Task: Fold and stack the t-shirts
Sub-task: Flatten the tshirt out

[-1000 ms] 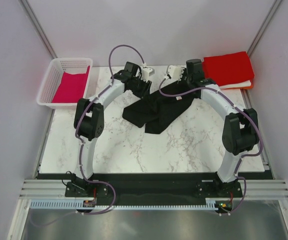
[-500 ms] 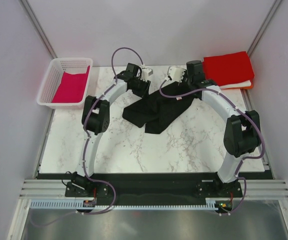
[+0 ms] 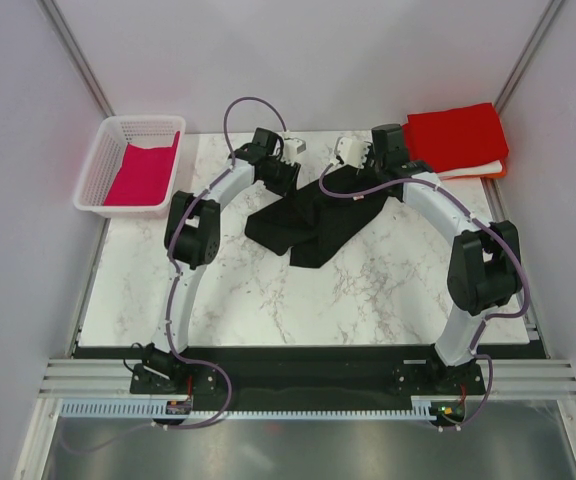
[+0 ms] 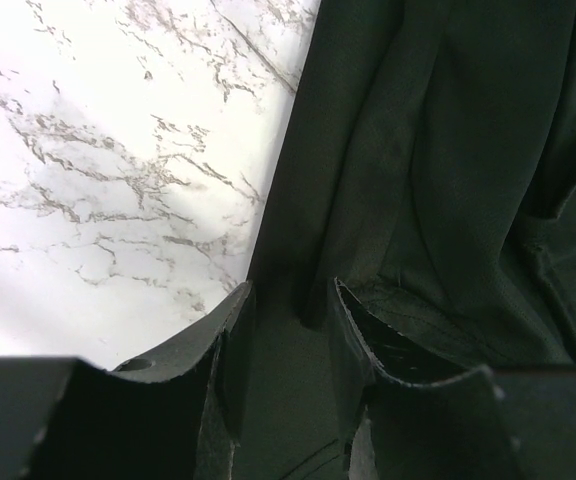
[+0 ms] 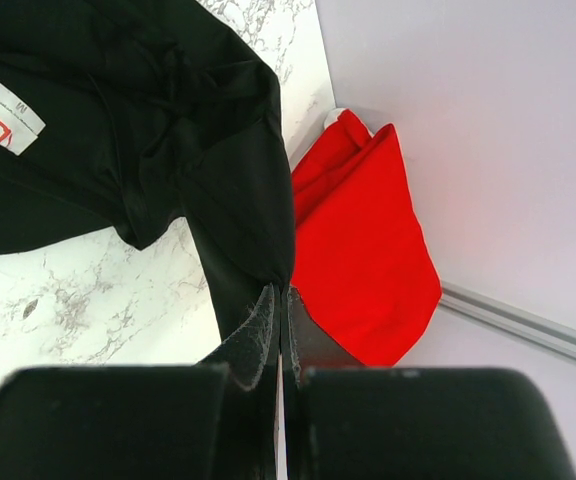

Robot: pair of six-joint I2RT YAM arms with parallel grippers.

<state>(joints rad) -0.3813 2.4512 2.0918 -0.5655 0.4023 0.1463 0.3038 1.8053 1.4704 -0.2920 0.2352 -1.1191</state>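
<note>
holding a magenta t-shirt, the basket sits far left. left gripper and right gripper each pinch the black t-shirt, sleeves lost in folds.

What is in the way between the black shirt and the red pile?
Nothing visible. Between the black t-shirt and the red pile in the far right corner there is only bare marble table and the right arm holding the shirt. Its fingers pinch the cloth's edge.

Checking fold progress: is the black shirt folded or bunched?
Bunched: black t-shirt lies crumpled diagonally on the table, right gripper pinching one edge.
</note>
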